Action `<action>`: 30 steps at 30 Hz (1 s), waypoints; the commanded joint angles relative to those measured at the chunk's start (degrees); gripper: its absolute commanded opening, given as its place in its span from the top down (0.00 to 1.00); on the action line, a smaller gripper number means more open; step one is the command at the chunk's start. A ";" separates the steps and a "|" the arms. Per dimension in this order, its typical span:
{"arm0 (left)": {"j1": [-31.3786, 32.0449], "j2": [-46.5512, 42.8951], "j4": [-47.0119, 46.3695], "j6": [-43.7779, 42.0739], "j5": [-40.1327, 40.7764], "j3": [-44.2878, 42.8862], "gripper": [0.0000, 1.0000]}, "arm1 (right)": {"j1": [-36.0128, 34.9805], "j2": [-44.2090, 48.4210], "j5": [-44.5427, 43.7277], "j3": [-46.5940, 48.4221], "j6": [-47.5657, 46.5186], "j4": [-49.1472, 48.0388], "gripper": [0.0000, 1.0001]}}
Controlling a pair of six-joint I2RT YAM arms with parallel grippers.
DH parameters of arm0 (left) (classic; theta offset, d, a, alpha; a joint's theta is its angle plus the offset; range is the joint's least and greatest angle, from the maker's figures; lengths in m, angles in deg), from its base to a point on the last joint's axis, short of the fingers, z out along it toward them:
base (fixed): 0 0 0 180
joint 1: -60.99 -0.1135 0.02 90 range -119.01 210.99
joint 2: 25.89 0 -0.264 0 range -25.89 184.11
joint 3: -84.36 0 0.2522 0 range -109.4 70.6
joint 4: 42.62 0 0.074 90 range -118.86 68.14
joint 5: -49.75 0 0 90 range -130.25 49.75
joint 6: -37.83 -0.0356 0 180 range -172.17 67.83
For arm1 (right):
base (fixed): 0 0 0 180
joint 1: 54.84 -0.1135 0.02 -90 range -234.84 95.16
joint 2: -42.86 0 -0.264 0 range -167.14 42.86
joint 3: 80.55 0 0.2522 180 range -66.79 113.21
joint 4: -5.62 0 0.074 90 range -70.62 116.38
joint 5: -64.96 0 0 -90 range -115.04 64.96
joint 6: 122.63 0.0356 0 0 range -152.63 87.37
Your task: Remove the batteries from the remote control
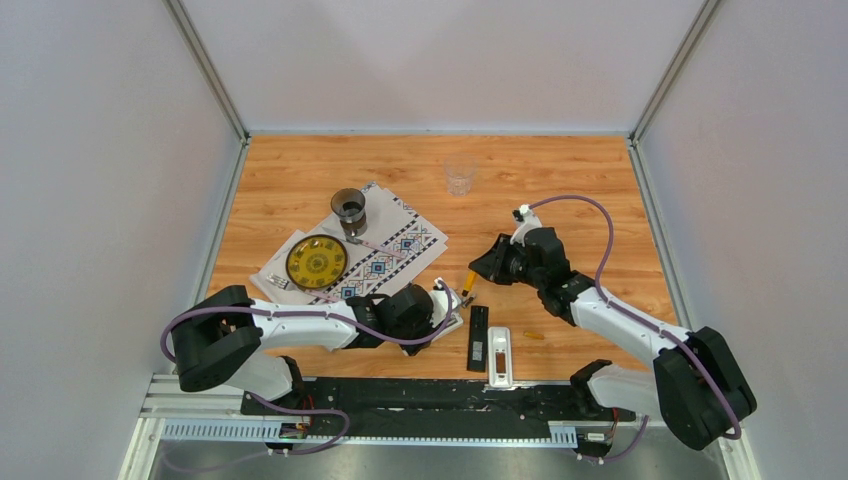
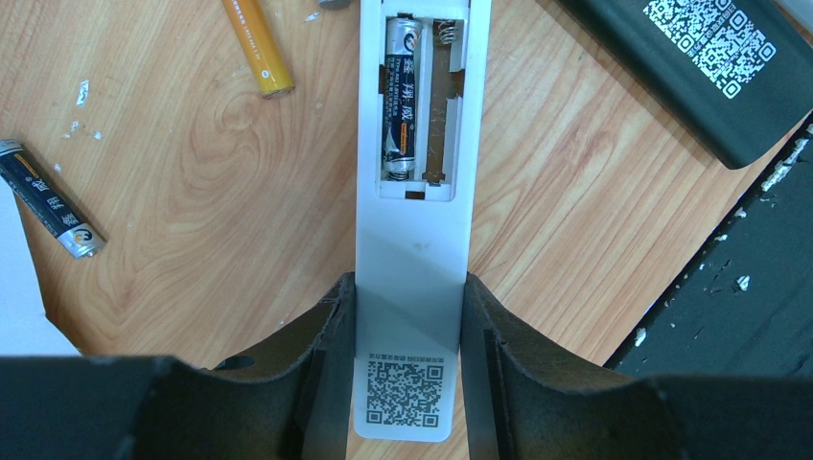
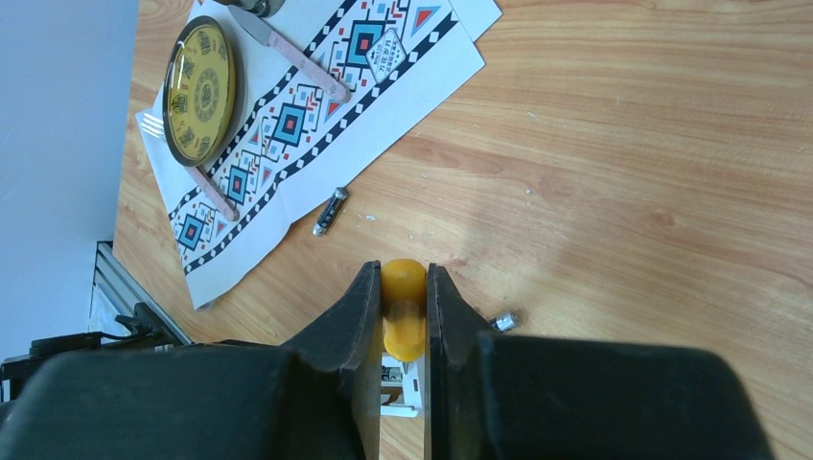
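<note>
My left gripper (image 2: 409,287) is shut on the near end of a white remote control (image 2: 412,230), which lies on its face with its battery bay open. One dark battery (image 2: 403,96) sits in the bay's left slot; the right slot holds only its spring. A loose dark battery (image 2: 48,206) lies on the wood to the left. My right gripper (image 3: 405,273) is shut on a yellow battery (image 3: 404,311), whose tip points down at the open bay (image 3: 398,383). In the top view the two grippers (image 1: 448,305) (image 1: 490,268) meet mid-table. Another small battery (image 1: 535,335) lies farther right.
A black remote (image 1: 478,338) and a second white remote (image 1: 500,357) lie side by side near the front edge. At the left, a patterned placemat (image 1: 400,245) carries a yellow plate (image 1: 316,262), a cup (image 1: 348,210) and cutlery. A clear glass (image 1: 459,178) stands at the back.
</note>
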 commanded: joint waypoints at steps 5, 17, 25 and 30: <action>-0.04 0.37 1.74 0.75 -1.15 1.25 1.00 | -1.05 -1.51 -0.80 -0.05 0.54 -3.47 1.00; 0.05 0.64 1.83 0.83 -1.14 1.08 1.00 | -2.10 -0.02 -1.15 -1.98 1.15 -3.21 1.00; 0.05 0.99 1.74 0.83 -1.41 0.99 1.00 | -2.45 1.04 -1.33 -2.60 0.89 -2.59 1.00; -0.04 0.99 1.74 0.92 -1.50 0.99 1.00 | -2.72 2.44 -1.15 -3.92 1.06 -3.30 1.00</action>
